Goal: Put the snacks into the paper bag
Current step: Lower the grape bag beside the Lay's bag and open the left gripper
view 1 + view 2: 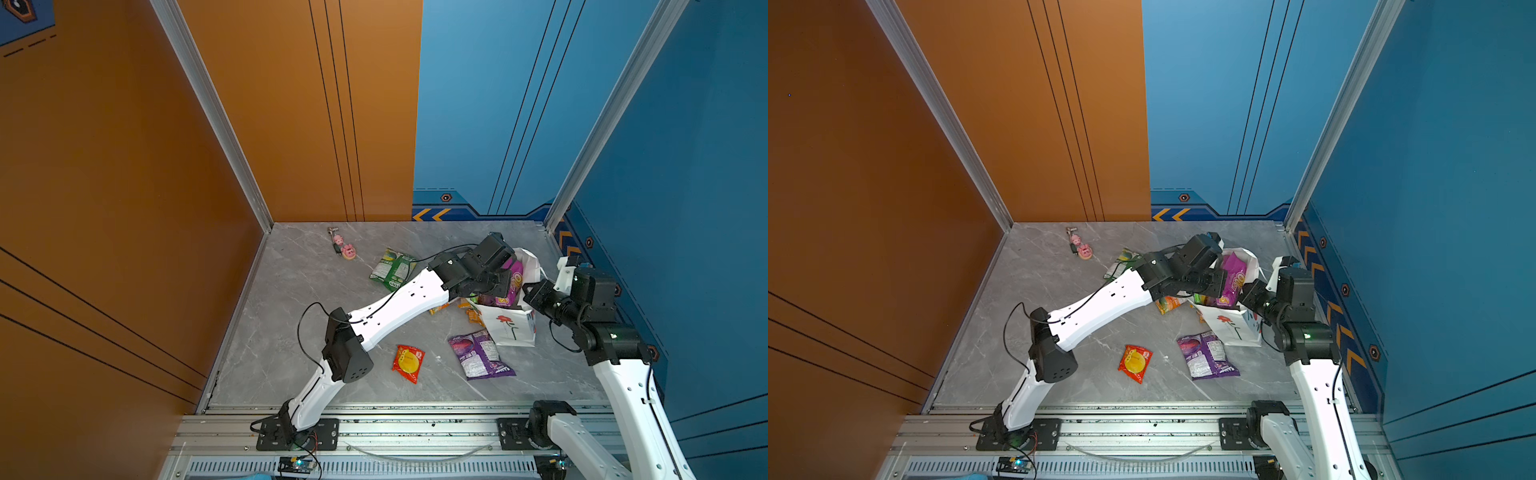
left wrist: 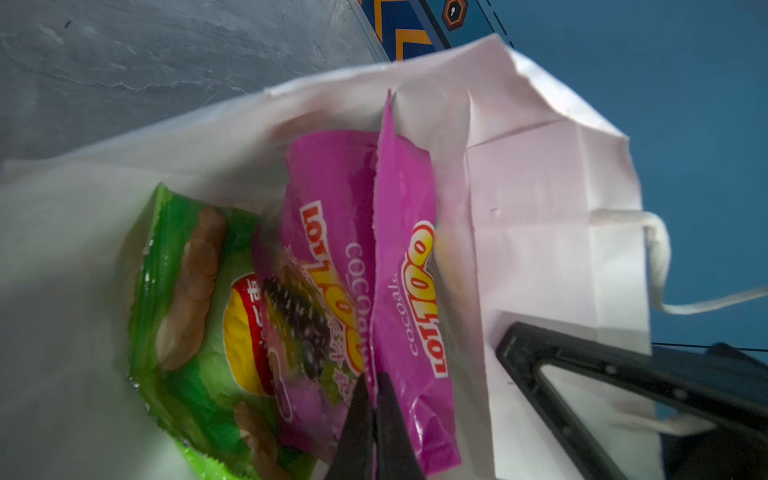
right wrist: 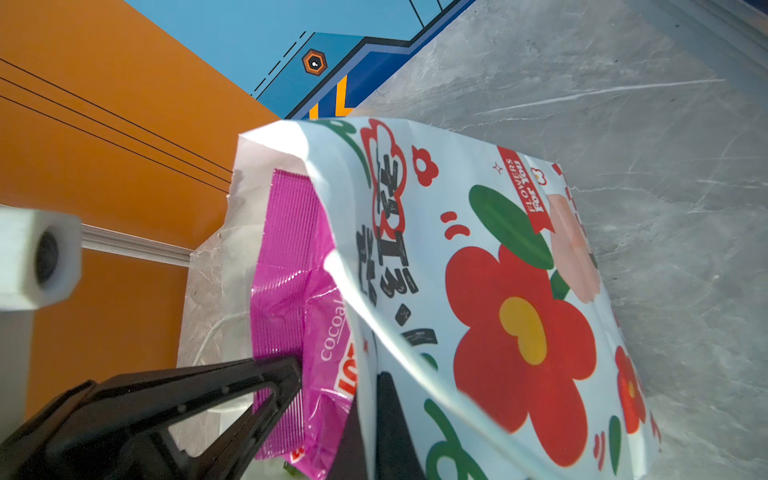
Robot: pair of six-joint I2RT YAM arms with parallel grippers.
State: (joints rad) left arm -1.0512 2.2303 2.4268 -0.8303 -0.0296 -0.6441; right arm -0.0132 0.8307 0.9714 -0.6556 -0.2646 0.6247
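Observation:
The white paper bag point(image 1: 511, 330) point(image 1: 1237, 330) stands at the right of the table. My left gripper point(image 2: 376, 388) point(image 1: 503, 283) is shut on a magenta snack packet point(image 2: 405, 291) point(image 3: 291, 270), held in the bag's mouth. Inside lie a green chip bag point(image 2: 187, 316) and a purple packet point(image 2: 320, 299). My right gripper point(image 3: 370, 401) point(image 1: 530, 291) is shut on the bag's flowered side wall point(image 3: 519, 316). On the table in both top views lie a green packet point(image 1: 392, 270), a red-yellow packet point(image 1: 408, 362), a purple packet point(image 1: 482, 355) and orange sachets point(image 1: 440, 308).
Pink pig charms point(image 1: 343, 246) point(image 1: 1080, 246) lie near the back wall. The bag stands close to the blue right wall point(image 1: 685, 208). An aluminium rail point(image 1: 395, 432) runs along the front edge. The left arm's forearm point(image 1: 399, 303) stretches across the middle of the grey table point(image 1: 291, 332).

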